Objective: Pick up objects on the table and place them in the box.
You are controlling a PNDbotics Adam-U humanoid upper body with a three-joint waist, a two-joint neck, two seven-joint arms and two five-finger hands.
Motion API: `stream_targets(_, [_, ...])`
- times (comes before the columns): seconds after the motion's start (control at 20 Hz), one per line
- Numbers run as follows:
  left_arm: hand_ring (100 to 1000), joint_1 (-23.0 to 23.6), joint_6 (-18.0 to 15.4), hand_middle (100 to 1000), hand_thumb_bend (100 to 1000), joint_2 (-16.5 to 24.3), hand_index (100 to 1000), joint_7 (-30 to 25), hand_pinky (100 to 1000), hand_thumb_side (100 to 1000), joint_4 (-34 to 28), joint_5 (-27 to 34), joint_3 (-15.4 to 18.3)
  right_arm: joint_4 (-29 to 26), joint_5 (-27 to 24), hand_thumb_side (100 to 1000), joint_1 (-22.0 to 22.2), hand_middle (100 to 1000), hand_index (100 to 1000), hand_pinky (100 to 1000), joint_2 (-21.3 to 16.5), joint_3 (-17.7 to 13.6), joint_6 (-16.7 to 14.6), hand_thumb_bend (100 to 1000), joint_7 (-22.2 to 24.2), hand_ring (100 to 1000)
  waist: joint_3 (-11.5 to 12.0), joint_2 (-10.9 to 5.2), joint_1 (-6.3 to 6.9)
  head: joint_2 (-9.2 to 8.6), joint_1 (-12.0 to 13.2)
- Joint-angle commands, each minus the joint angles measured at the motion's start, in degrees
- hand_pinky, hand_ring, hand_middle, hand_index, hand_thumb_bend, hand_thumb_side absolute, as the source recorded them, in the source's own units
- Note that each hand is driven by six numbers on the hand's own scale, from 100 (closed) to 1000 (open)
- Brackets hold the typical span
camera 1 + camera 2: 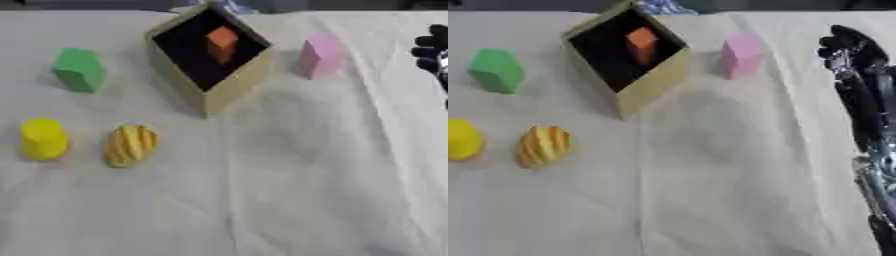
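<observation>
Box (229, 87) sits open-topped on the cloth-covered counter (289, 190), orange block (222, 43) already inside. Pink block (740, 55) stands just right of the box, nearest the right robot hand (849, 46), which hangs right of that block holding nothing; fingers look open, though I cannot tell how far. Left robot hand not in view. Left of the box: green block (79, 69), yellow cylinder (43, 139), striped yellow piece (130, 145) (rounded, may roll). Risks: an approach from the right could tip the pink block against the box wall; loose cloth could bunch and shift the box.
</observation>
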Motion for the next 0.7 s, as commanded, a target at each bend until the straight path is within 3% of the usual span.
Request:
stream_targets(0.05, [853,-0.32,-0.10,791,596,1.41,869,0.03,798,791,-0.83,-0.25,0.57,-1.19,1.49,744,-0.89,772,872,877,-6.31,-0.09,-0.15,100,0.85,828,0.02,-0.86,-0.12,-0.57,0.10])
stream_targets(0.45, [854,-0.07,-0.10,792,595,1.94,869,0.13,798,791,-0.82,-0.49,0.66,-1.19,6.42,703,-2.48,793,875,888,-21.53,-0.18,0.09,100,3.50,847,-0.18,-0.56,-0.54,-0.42,0.73])
stream_targets(0.7, [855,0.51,-0.05,793,593,2.47,869,0.18,798,793,-0.69,-0.70,0.67,0.12,8.39,650,-2.78,810,878,896,-32.67,1.38,1.01,100,8.26,864,-0.50,-0.40,-0.82,-0.57,0.95])
